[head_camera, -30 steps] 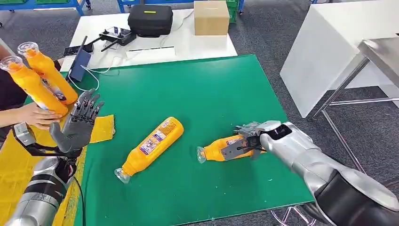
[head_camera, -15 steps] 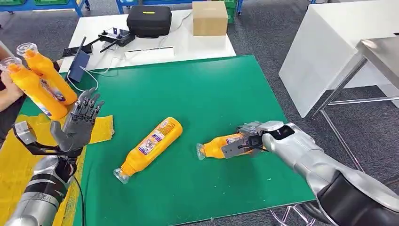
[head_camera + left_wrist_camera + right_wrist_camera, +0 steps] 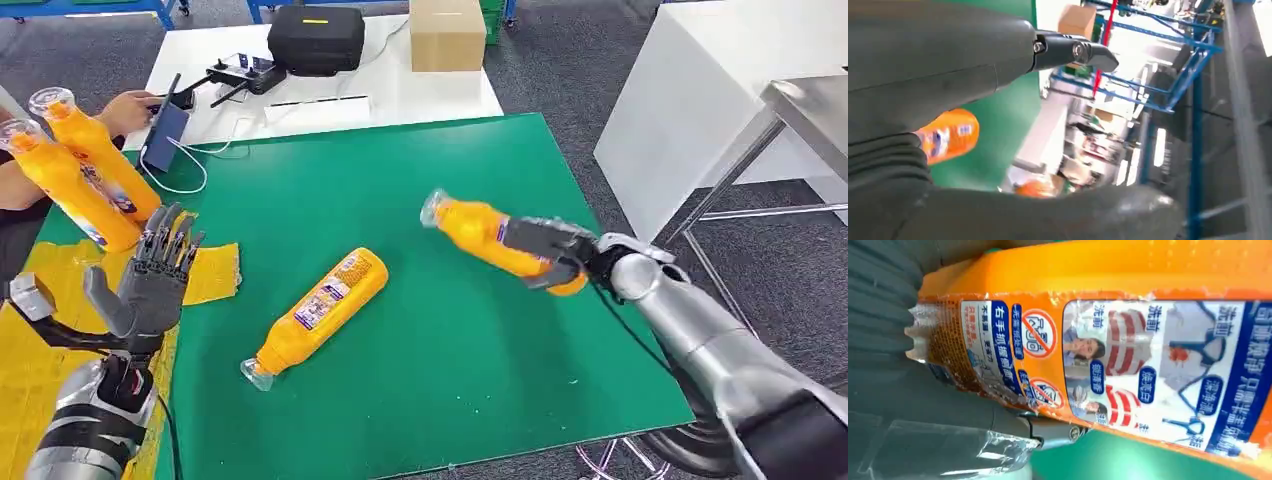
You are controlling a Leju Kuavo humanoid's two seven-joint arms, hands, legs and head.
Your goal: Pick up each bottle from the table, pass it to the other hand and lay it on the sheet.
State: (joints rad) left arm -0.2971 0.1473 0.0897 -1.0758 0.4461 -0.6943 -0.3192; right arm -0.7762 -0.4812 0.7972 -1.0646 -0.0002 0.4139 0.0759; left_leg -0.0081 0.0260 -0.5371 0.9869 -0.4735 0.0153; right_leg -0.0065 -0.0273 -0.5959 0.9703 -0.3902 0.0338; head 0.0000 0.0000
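Note:
My right hand (image 3: 552,250) grips an orange bottle (image 3: 480,235) and holds it above the green table (image 3: 420,180), its clear cap pointing left and away from me. The right wrist view has the bottle's label (image 3: 1148,365) close up against my fingers (image 3: 893,320). A second orange bottle (image 3: 320,305) lies on the green surface near the middle, cap toward me. My left hand (image 3: 150,285) is raised at the table's left edge, fingers apart, holding nothing. The yellow sheet (image 3: 30,350) lies under and beside it. The lying bottle (image 3: 948,135) appears to the right of my left hand (image 3: 948,75).
A person at the far left, beside two more orange bottles (image 3: 75,165) standing upright, reaches a hand (image 3: 125,110) toward a tablet (image 3: 168,135). The white table (image 3: 400,85) behind carries a black case (image 3: 318,38), a controller and a cardboard box (image 3: 447,35). Another white table stands at right.
My right hand has lifted its bottle off the table and turned it, so the cap now points up and left. The person's hand moved from the bottles to the tablet.

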